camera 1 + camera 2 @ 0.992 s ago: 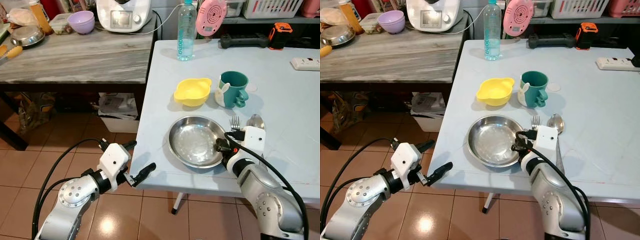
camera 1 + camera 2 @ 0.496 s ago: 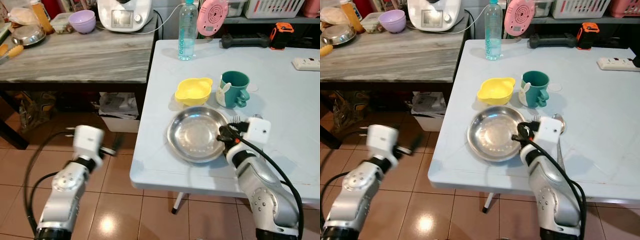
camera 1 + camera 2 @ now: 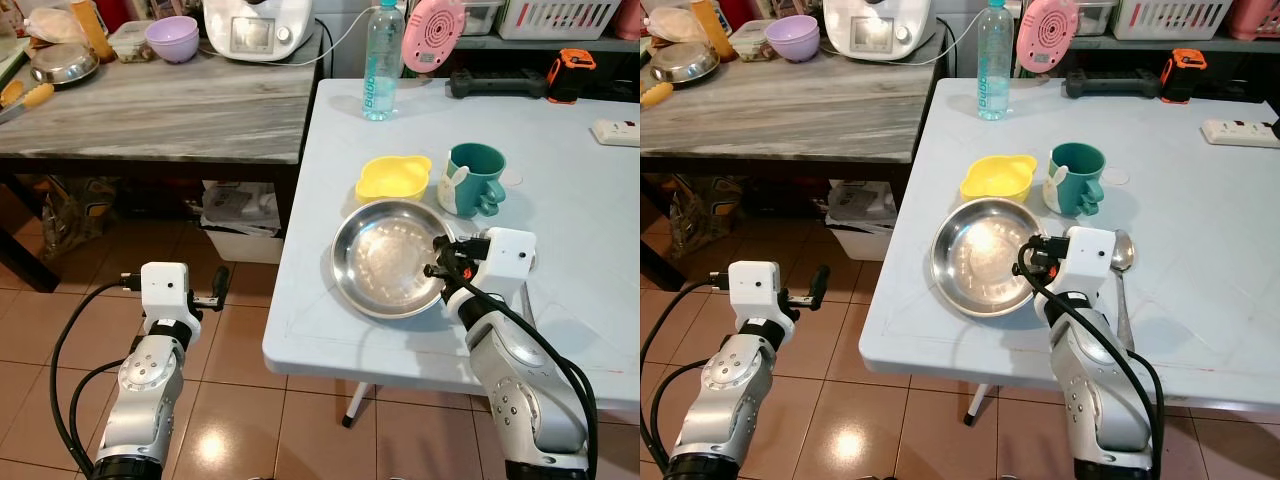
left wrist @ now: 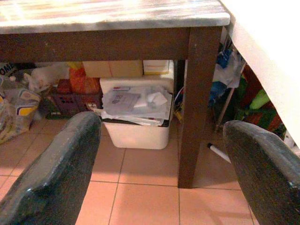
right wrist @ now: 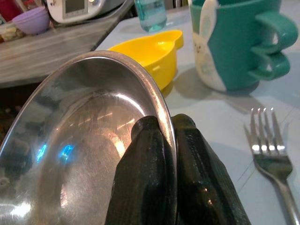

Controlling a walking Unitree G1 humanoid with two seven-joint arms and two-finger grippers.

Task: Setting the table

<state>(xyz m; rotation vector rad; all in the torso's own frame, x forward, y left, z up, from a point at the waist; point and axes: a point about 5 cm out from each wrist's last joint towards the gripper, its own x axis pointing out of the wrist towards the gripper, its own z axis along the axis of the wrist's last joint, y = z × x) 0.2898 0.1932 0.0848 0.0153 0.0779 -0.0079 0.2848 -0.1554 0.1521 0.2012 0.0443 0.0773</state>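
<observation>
A round steel plate [image 3: 385, 258] is held up off the pale blue table [image 3: 330, 340], near its front edge. My right gripper [image 5: 164, 125] is shut on its right rim. Just behind the plate sit a yellow bowl [image 3: 393, 178] and a teal mug [image 3: 472, 178]. A fork [image 5: 269, 154] and a spoon [image 3: 1120, 255] lie on the table to the plate's right, partly hidden by my right wrist. My left gripper [image 4: 161, 129] hangs open over the tiled floor, left of the table, with nothing between its fingers.
A water bottle [image 3: 378, 60] and a pink device [image 3: 430, 35] stand at the table's back. A power strip [image 3: 615, 132] lies far right. A marble counter [image 3: 150, 105] with a purple bowl [image 3: 172, 38] stands to the left, with a white bin [image 4: 136, 126] under it.
My left arm has swung away from the table's edge and now hangs over the floor. The right gripper has lifted the plate off the table.
</observation>
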